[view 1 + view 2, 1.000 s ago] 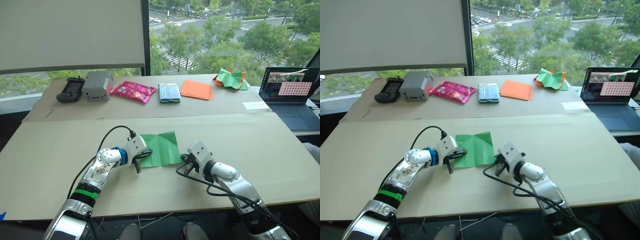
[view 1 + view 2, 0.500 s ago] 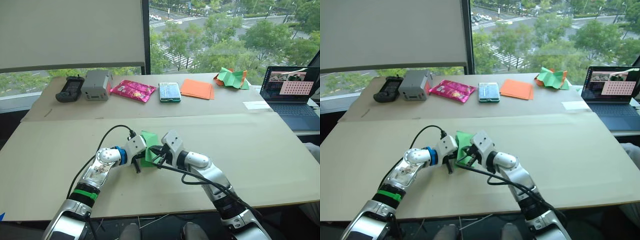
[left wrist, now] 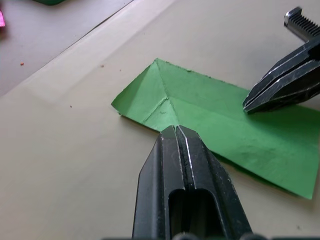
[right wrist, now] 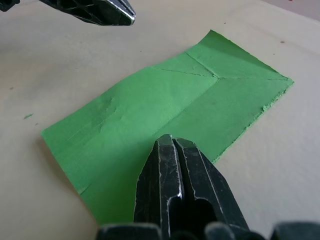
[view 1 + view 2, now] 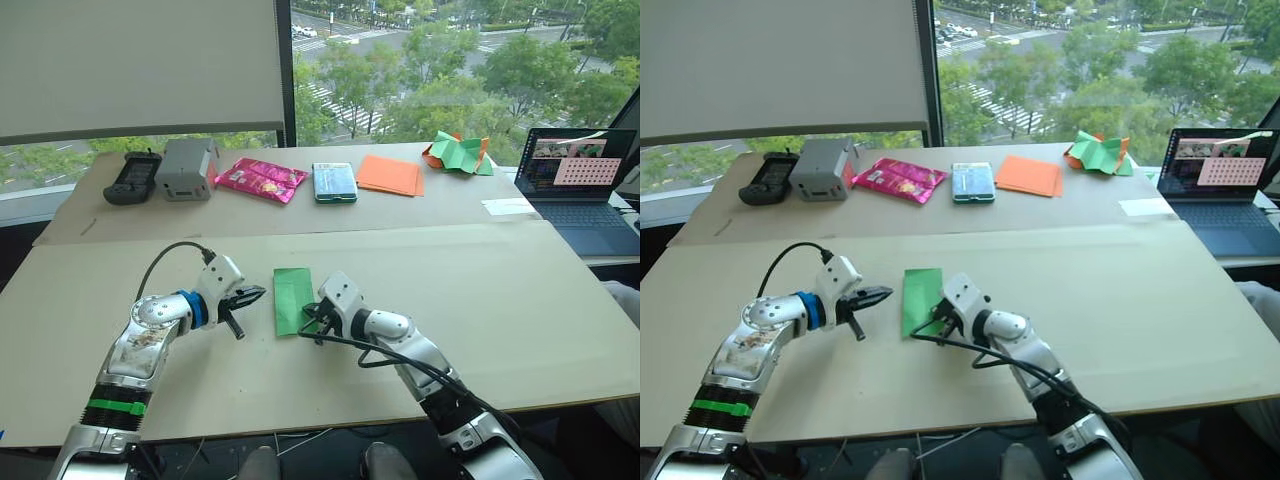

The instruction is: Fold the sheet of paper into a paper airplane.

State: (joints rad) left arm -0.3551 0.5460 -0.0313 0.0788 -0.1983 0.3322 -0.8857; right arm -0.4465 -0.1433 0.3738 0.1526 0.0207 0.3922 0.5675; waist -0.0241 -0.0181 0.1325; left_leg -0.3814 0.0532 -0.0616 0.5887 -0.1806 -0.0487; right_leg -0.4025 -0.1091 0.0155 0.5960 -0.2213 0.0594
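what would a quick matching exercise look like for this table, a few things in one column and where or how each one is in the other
Things:
1. sheet of paper
2. left gripper
3. right gripper
4. laptop

Places or states:
A. open, at the table's far right edge
B. shut, its tip on the green sheet
C. folded into a narrow strip, flat between the two grippers
D. shut, just off the sheet's left side

Pairs: 1-C, 2-D, 3-B, 4-A
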